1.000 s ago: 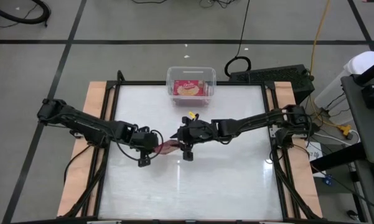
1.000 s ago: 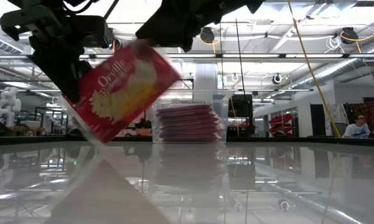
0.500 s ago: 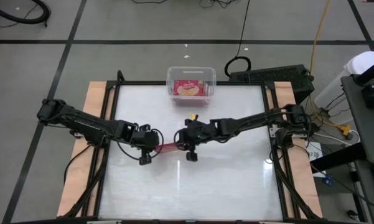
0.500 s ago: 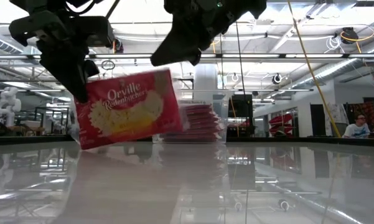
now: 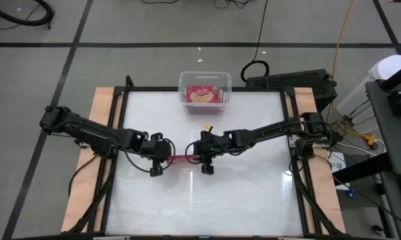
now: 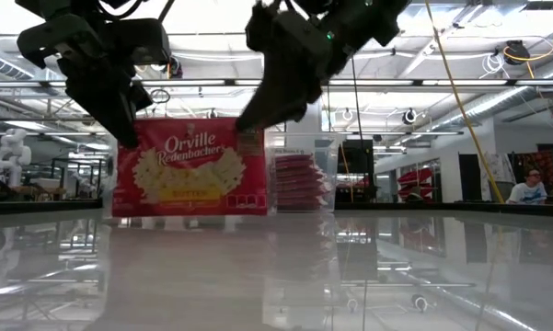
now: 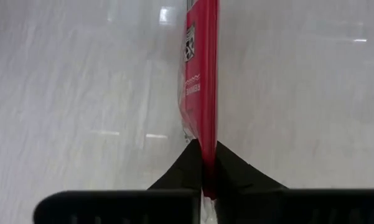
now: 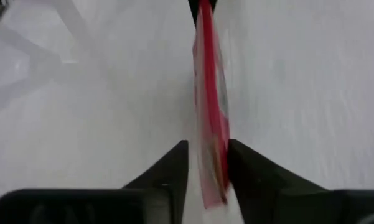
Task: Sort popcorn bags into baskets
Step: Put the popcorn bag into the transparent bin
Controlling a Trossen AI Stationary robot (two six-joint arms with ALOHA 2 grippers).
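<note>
Popcorn bag (image 5: 179,159) on edge at frame centre, left gripper (image 5: 161,155) clamped on it, right gripper (image 5: 201,154) fingers apart around it; basket (image 5: 205,89) well apart, top centre

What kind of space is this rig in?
Probably a robotics lab or open workshop: bare ceiling pipes and lights, a white humanoid robot at the back, and a seated person beside cables and equipment.
</note>
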